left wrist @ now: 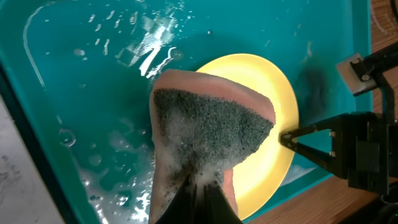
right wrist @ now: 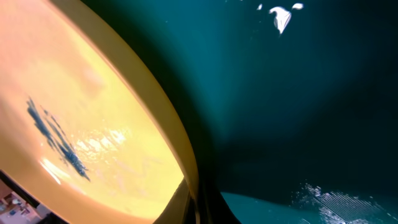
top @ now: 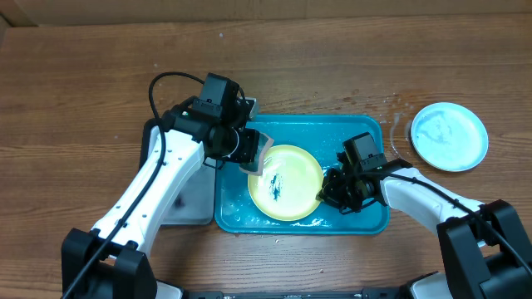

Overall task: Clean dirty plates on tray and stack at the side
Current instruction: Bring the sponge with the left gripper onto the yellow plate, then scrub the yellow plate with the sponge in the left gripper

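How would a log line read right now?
left gripper: holds sponge; right gripper: grips yellow plate, smeared, in tray; blue plate: on table

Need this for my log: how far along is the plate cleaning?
Done: light blue plate lies beside the teal tray, seemingly clean. In hand: right pincer grips the yellow plate; left pincer holds a soapy sponge over it. Left: its black smear, stacking.

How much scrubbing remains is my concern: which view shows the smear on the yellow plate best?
Right wrist: the dark smear sits close up on the yellow plate, its streaks distinct. Overhead shows it whole but small. Left wrist hides it behind the sponge.
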`<state>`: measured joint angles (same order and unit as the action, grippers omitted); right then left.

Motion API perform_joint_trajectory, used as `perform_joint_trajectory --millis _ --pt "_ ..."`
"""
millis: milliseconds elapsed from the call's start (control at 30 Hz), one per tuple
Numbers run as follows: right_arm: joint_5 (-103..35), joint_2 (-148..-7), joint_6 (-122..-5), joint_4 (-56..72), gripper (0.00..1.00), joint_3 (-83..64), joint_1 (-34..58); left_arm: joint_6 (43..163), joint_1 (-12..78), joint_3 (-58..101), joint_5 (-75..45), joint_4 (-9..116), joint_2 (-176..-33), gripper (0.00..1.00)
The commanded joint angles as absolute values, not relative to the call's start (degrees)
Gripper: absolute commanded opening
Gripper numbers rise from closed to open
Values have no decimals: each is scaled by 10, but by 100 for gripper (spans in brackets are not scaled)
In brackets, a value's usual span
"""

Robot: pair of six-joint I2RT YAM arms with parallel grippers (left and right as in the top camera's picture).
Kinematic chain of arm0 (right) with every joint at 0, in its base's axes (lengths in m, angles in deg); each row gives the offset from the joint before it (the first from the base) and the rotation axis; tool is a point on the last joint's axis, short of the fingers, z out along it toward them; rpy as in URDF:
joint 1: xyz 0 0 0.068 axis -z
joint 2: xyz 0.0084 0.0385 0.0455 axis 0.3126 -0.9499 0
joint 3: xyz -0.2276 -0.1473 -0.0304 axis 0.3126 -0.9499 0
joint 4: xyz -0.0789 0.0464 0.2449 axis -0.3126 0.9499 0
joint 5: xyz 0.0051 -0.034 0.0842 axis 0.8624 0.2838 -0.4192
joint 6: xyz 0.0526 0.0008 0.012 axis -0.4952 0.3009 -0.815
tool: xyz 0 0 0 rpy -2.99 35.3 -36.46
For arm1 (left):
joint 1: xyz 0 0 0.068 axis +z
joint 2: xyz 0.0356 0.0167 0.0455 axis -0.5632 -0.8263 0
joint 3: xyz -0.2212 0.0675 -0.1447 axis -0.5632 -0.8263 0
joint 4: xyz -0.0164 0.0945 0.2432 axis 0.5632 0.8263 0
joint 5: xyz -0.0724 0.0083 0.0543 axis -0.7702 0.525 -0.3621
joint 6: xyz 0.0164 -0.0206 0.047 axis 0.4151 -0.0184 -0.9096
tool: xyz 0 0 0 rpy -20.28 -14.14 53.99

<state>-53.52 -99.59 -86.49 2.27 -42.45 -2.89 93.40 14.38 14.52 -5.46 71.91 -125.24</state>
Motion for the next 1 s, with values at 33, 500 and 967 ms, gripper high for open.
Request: perform_joint_trajectory --millis 33,500,967 --pt "-532 -1007 -873 17 4 -418 -31 922 125 149 -84 705 -1287 4" --pt "-435 -1005 -806 54 4 -368 -32 930 69 149 -60 677 -1405 4" --pt "-441 -1005 -789 37 4 -368 -49 1029 36 149 10 629 -1498 4"
